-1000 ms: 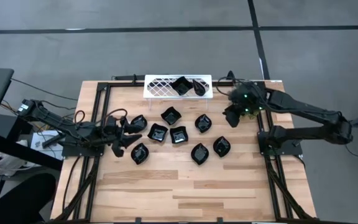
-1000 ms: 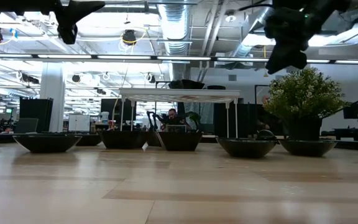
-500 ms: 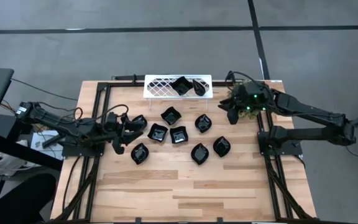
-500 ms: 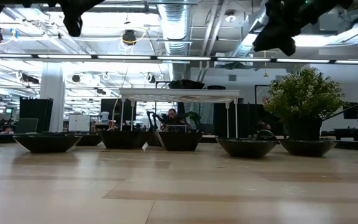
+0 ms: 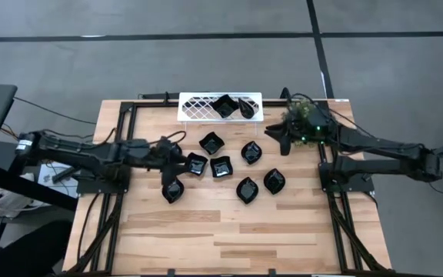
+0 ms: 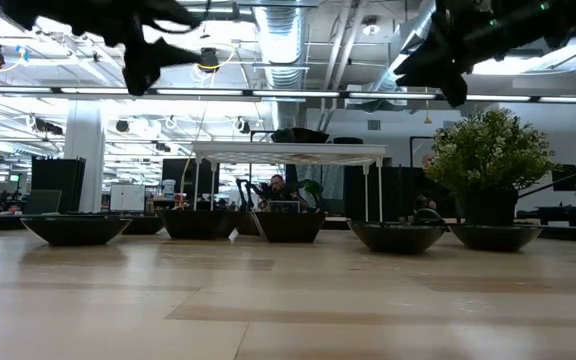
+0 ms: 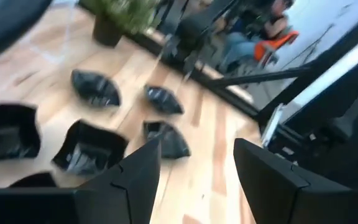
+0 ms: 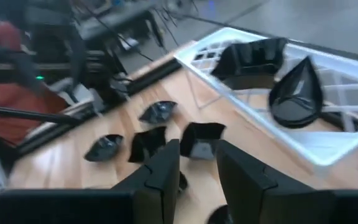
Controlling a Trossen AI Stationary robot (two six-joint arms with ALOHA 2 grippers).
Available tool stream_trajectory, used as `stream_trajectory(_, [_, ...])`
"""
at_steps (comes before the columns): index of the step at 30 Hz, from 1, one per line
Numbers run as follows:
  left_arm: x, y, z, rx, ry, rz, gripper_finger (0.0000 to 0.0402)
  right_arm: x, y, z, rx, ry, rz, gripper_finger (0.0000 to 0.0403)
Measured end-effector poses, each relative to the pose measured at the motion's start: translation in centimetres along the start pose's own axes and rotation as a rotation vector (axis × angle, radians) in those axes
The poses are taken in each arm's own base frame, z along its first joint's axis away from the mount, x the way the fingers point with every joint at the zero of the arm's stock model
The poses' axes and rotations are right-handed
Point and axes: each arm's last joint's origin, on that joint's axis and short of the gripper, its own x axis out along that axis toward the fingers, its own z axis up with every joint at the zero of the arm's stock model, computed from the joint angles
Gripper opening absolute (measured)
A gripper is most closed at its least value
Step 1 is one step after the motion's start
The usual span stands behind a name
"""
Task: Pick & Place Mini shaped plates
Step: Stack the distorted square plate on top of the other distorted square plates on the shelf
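Several mini shaped plates, glossy black, rest on their bases on the wooden table, among them a wavy square, a leaf shape and another. Two more sit in the white lattice tray. My left gripper hangs open above the left-hand plates, nothing between its fingers. My right gripper hovers near the tray's right end, its fingers a narrow gap apart and holding nothing.
A small potted plant stands at the table's far right, beside my right arm. Black frame rails run along the table's left and right sides. The near half of the table holds bare wood.
My left gripper has swung toward the table's right edge, out over the left-hand plates, and has turned as it went. My right gripper has tipped up from pointing steeply down to nearly level, shifting slightly toward the tray. No plate has moved.
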Motion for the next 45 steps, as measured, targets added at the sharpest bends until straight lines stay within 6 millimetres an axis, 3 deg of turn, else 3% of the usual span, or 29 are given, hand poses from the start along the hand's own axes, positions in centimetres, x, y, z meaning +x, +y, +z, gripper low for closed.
stream_trajectory(6, [1.2,3.9,0.3,-0.173,0.096,0.150,0.0205,-0.1,0.1,-1.5,0.009,-0.093,0.079,0.0102])
stream_trajectory(13, [1.6,6.5,0.9,-0.279,0.083,0.240,0.0205,-1.7,0.4,-1.0,-0.025,-0.187,0.115,0.0102])
stream_trajectory(18, [1.6,6.6,1.1,-0.282,0.066,0.238,0.0205,-3.2,0.7,-0.5,-0.051,-0.258,0.137,0.0102])
stream_trajectory(22, [1.9,6.7,0.8,-0.398,0.076,0.257,0.0205,-4.2,0.8,-0.2,-0.072,-0.300,0.141,0.0102])
stream_trajectory(26, [2.7,6.8,-0.1,-0.418,0.129,0.282,0.0205,-4.3,0.7,-0.4,-0.075,-0.286,0.121,0.0102])
stream_trajectory(33, [6.1,5.0,1.1,-0.396,0.236,0.221,0.0205,-4.3,0.8,-0.5,-0.067,-0.280,0.123,0.0102])
stream_trajectory(36, [7.3,4.9,1.4,-0.371,0.340,0.300,0.0205,-4.3,0.8,-0.5,-0.067,-0.281,0.123,0.0102])
stream_trajectory(40, [7.2,5.7,1.0,-0.363,0.405,0.534,0.0205,-4.3,0.8,-0.5,-0.064,-0.282,0.124,0.0102])
stream_trajectory(45, [7.0,5.6,1.0,-0.371,0.399,0.543,0.0205,-4.3,0.8,-0.4,-0.064,-0.282,0.124,0.0102])
